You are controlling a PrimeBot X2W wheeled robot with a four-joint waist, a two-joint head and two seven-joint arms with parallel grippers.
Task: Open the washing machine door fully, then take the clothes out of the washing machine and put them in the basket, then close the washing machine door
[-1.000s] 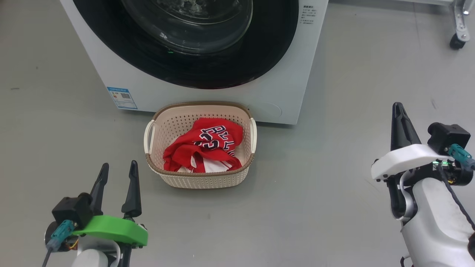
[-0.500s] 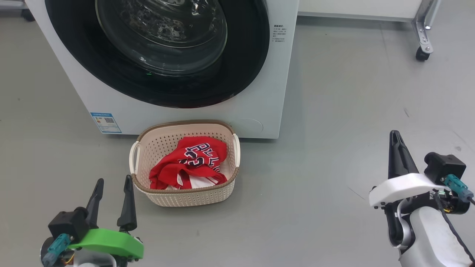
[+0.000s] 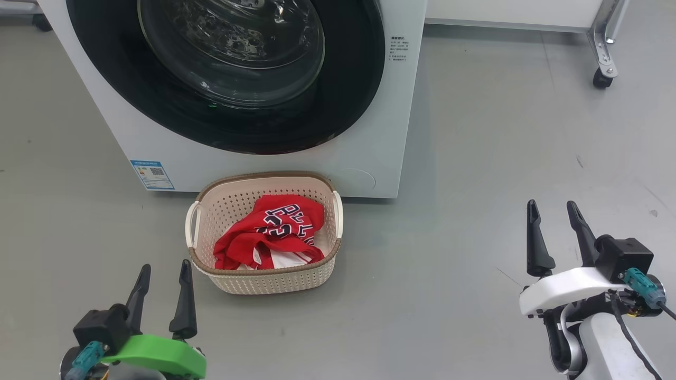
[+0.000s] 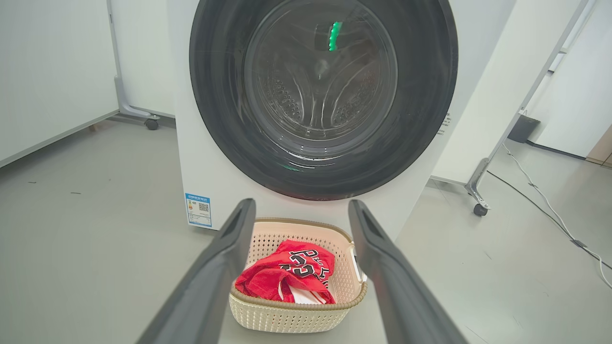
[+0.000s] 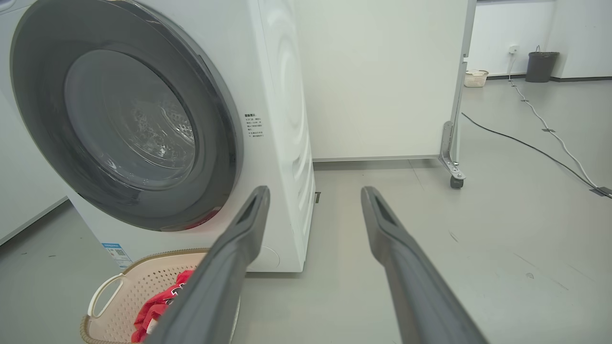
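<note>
Nearest, at the lower left, the left tool (image 3: pixel 166 265) on its green mount is released, spread apart and holding nothing; at the lower right, the right tool (image 3: pixel 551 203) on its white mount is likewise released and empty; farther on, between the two, a small cream perforated plastic basket (image 3: pixel 274 279) with a brown woven-look rim sits on the grey floor (image 3: pixel 475 211), holding the bright red fabric clothes (image 3: pixel 280 235); just behind it stands the big white front-loading washing machine (image 3: pixel 401 105), its large round black-rimmed glass door (image 3: pixel 348 89) closed against the front.
</note>
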